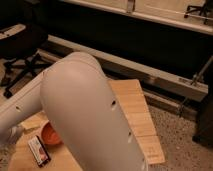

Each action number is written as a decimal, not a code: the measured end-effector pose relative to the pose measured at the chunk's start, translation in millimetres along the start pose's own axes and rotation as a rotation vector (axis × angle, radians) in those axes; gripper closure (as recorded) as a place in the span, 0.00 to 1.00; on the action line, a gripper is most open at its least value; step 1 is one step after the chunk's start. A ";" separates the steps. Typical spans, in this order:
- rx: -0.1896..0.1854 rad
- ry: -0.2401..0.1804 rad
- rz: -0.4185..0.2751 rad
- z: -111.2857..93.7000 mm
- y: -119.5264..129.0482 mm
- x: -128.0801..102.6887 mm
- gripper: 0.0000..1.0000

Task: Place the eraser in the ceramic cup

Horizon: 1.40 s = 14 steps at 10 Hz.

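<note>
The gripper is carried out of sight past the lower left edge of the camera view, at the end of the arm (85, 115); its jaws are set apart, and the eraser is not held by them.

The eraser (39, 150) is laid flat on the table (135, 107) in the lower left corner of the view. Its black edge and its white and red face are turned upward, and its long side is angled from upper left to lower right. Nothing is seen touching it. Just beside it, up and to the right, an orange bowl (50, 134) is set on the same surface; only the bowl's left part is shown, the rest being covered by the arm.

A large part of the view is filled by the arm's broad white shell. It is bent at the middle, with one segment stretched away toward the left edge above the bowl and the other dropped toward the bottom edge. A few small dark holes are scattered along the shell.

The table is made of pale wooden slats, and its right corner is shown clear of the arm. Speckled floor (185, 145) is seen to its right. Behind the table a long metal rail (150, 75) is run across the dark background, and a black office chair (22, 55) is placed at the left.
</note>
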<state>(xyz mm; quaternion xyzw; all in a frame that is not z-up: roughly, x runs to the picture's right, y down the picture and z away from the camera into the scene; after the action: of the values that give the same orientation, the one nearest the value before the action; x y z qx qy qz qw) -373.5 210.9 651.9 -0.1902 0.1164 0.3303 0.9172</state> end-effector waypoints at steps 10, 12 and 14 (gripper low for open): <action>-0.064 0.193 -0.029 81.7 0.2 -39.7 0.20; -0.057 0.222 -0.046 100.2 8.2 -39.4 0.20; -0.035 0.258 -0.076 116.0 20.7 -33.1 0.20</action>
<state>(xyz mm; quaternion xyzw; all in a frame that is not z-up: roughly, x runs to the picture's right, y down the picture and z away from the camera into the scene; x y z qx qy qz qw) -401.8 256.4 761.9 -0.2514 0.2202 0.2699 0.9030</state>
